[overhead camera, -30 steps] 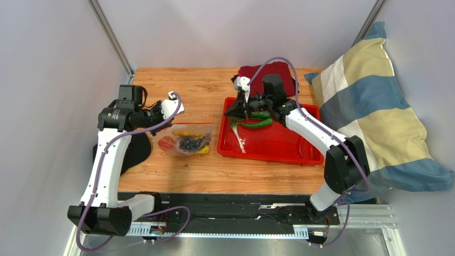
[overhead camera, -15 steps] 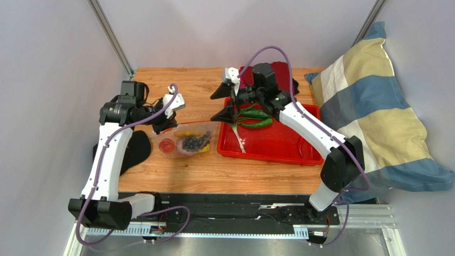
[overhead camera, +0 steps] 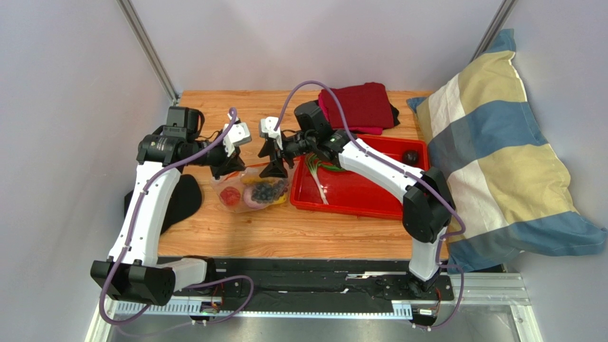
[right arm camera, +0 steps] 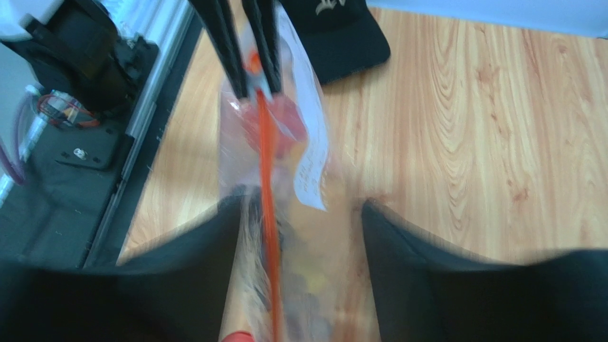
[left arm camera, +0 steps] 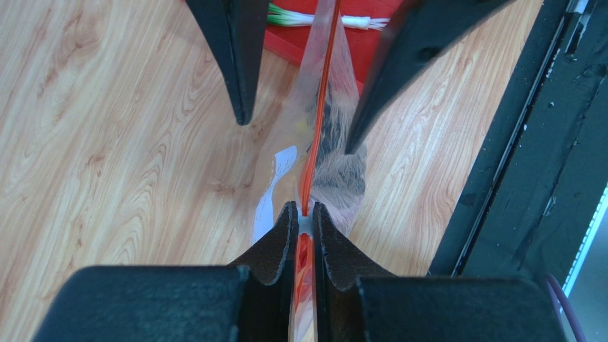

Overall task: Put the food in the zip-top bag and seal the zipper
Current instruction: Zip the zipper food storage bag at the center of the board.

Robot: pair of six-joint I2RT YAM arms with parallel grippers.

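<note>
The zip-top bag (overhead camera: 250,187) hangs above the table (overhead camera: 214,107) just beside the red tray (overhead camera: 364,194), food (overhead camera: 265,191) inside. The left gripper (left arm camera: 305,208) is clamped on one zipper (left arm camera: 320,100) end; the right gripper (right arm camera: 300,214) stands apart, astride the strip. We judge it should pinch squarely, then slide along.

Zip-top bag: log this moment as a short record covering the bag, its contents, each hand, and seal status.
bag: zip-top bag held up over the wooden table, beside the red tray
contents: food, several pieces already inside
left hand: shut on one end of the zipper
right hand: open, one finger on each side of the zipper strip, not clamped
seal: cannot tell whether the strip is pressed shut along its length
</note>
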